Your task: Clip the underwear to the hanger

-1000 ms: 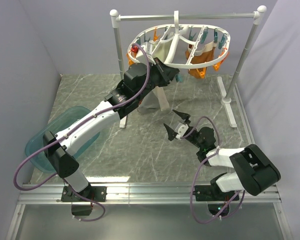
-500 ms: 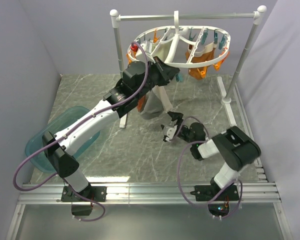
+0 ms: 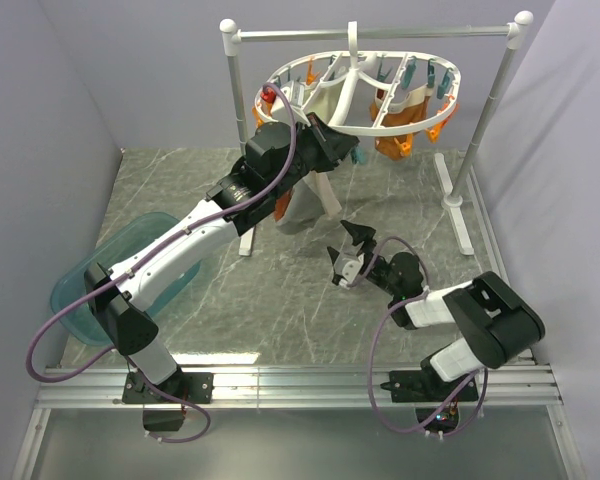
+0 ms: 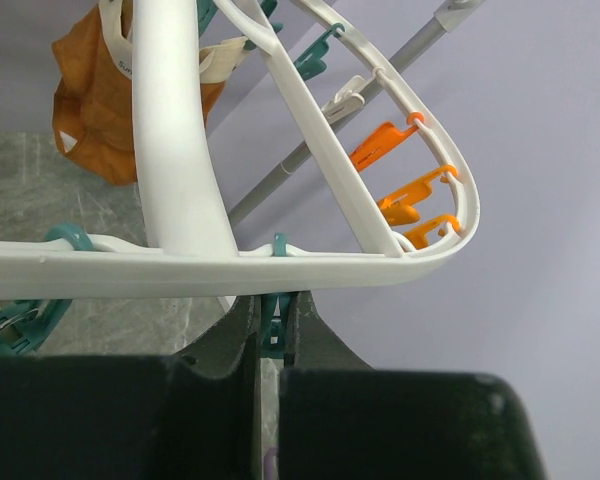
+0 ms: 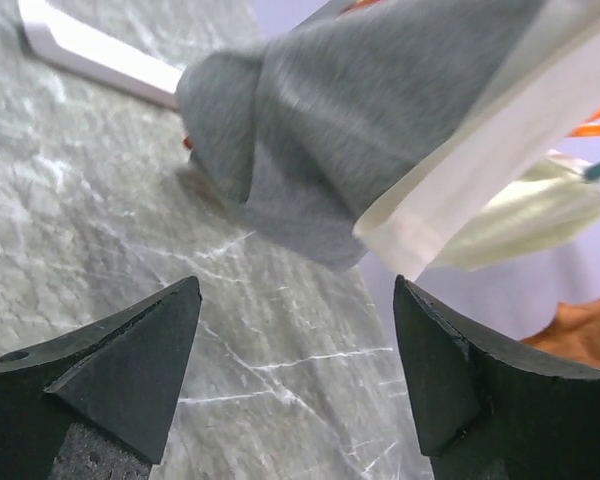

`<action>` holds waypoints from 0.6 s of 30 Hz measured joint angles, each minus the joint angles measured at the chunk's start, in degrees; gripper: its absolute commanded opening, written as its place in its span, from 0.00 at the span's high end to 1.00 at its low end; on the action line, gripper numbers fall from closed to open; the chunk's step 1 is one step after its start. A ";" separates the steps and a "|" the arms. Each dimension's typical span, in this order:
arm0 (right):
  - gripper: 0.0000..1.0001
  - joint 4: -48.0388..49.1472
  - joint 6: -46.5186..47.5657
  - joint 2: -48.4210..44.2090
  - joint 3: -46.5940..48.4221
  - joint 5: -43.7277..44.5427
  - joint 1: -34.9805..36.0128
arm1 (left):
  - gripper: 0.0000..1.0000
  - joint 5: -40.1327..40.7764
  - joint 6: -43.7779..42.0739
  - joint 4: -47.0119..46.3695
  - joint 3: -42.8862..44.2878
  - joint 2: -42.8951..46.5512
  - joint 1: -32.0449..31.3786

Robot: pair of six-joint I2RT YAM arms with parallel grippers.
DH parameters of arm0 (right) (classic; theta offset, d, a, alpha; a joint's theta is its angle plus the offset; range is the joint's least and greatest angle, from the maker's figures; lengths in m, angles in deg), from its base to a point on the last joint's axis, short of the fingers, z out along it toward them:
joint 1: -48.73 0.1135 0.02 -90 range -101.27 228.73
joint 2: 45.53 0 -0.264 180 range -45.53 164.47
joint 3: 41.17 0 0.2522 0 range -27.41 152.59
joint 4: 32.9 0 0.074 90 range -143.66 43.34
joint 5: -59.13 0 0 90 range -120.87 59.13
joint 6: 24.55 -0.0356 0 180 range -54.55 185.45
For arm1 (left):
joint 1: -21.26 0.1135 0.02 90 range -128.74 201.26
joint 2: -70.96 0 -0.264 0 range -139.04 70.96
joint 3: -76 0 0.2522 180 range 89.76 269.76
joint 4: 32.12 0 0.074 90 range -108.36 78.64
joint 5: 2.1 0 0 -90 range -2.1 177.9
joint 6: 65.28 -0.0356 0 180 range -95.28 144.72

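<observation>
1. Toward the far edge of the desk [image 3: 180,190], the underwear [image 5: 360,120] is hanging below the near rim of the hanger [image 4: 175,140], with its lower end drooping close to the marbled surface.
2. It is showing a grey panel folded over on itself and a cream-beige band running along one side, creased and slack.
3. The left pincer [image 4: 270,312] is reaching up to that rim, and its jaws are standing narrow, pinching a teal peg [image 4: 273,325]; whether the cloth is already caught in that peg is hidden.
4. The right pincer [image 5: 296,310] is waiting low over the middle of the desk with its jaws spread wide, holding nothing and pointing at the grey panel, near it but apart.
5. The garment is looking light, soft and limp, so it is likely to sag and swing rather than resist; nothing about it is seeming fragile.
6. The cream band is probably offering the firmest hold, being a doubled edge, and lifting it there should be bringing a flat strip up to a free peg.
7. Rust-orange garments [image 4: 90,90] are already hanging from the far side of the ring.
</observation>
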 measured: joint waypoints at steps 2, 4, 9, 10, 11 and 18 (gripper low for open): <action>0.18 0.22 -0.90 -1.88 -0.74 0.55 0.07 | 1.00 -0.02 0.00 -0.02 0.00 0.00 0.00; 0.22 0.44 -1.97 -2.54 -0.72 1.55 0.07 | 1.00 -0.04 0.00 0.02 0.00 0.00 0.02; 0.22 0.35 -3.37 -1.60 0.85 3.54 -0.35 | 1.00 -0.04 -0.04 0.02 0.00 0.00 0.02; 0.22 0.35 -3.34 -1.14 1.42 3.61 -0.39 | 1.00 -0.02 -0.04 0.02 0.00 0.00 0.04; 0.22 0.37 -3.28 -0.52 2.21 3.65 -0.48 | 1.00 -0.04 -0.07 0.02 0.00 0.00 0.04; 0.22 0.31 -2.58 3.65 8.37 4.33 -0.98 | 1.00 -0.09 -0.11 0.04 0.00 0.00 0.26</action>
